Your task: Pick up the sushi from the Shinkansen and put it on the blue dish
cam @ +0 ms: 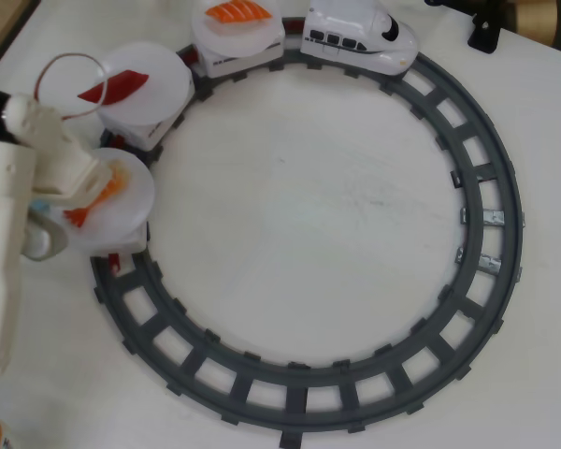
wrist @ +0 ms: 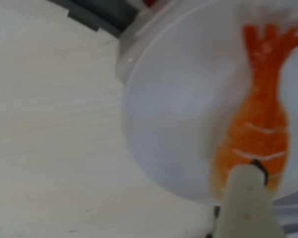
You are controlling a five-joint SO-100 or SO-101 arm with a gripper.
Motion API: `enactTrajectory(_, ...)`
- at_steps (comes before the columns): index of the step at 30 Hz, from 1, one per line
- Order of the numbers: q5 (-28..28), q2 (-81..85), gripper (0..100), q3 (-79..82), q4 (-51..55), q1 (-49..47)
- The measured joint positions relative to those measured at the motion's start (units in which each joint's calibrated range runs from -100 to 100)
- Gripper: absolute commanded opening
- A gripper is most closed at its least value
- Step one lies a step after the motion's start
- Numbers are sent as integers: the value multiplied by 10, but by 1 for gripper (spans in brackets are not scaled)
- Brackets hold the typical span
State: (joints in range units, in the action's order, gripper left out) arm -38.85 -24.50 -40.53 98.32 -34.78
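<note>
A: Judging by its look, the sushi (wrist: pixel 258 134) is light, stiff moulded plastic, smooth and likely slippery; it sits on the last plate (cam: pixel 131 201) behind the Shinkansen (cam: pixel 360 37), the car farthest back from the nose.

B: Where would you take hold?

A: Across the thick body, flank to flank; the forked tail is thin and would probably slide out; the plate may tip if pressed hard.

B: How does it look?

A: Orange with white stripes, tail spread, lying flat near the plate's edge in the wrist view.

B: And the gripper (cam: pixel 84 182)?

A: It sits over the sushi, one pale finger (wrist: pixel 248 198) at its head end; the other is out of sight, so I cannot tell whether it grips or gapes; no blue dish shows.
</note>
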Motion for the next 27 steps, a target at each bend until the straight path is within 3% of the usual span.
enactTrajectory(6, 0, -100, 37, -130, 0, 13)
enactTrajectory(9, 0, -126, 32, -167, 0, 11)
enactTrajectory(13, 1, -137, 27, -177, 0, 14)
enactTrajectory(21, 3, -164, 27, -184, -1, 20)
enactTrajectory(23, 3, -184, 22, -185, -12, 20)
enactTrajectory(27, 13, -205, 1, -209, -18, 20)
